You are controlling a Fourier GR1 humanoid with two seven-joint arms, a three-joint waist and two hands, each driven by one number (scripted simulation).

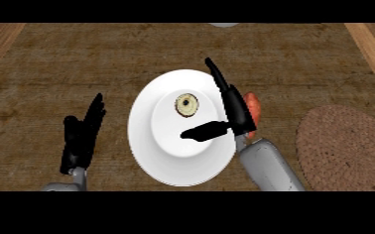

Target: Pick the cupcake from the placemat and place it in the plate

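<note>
A brown wood-grained desk (88,64) fills the view, with paler strips along its left and right edges. The cupcake (187,104) sits inside the white plate (164,163) at the centre, touching no fingers. The right robot hand (230,111) is held over the plate's right rim, fingers straight, thumb spread (an orange object (252,106) shows behind it). The round brown placemat (341,146) lies right. The left robot hand (83,134) rests open, left of the plate.

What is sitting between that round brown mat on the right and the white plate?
In the head view, the robot's right hand and forearm stand between the placemat and the plate. An orange-red object, partly hidden behind the hand, also shows there.
</note>
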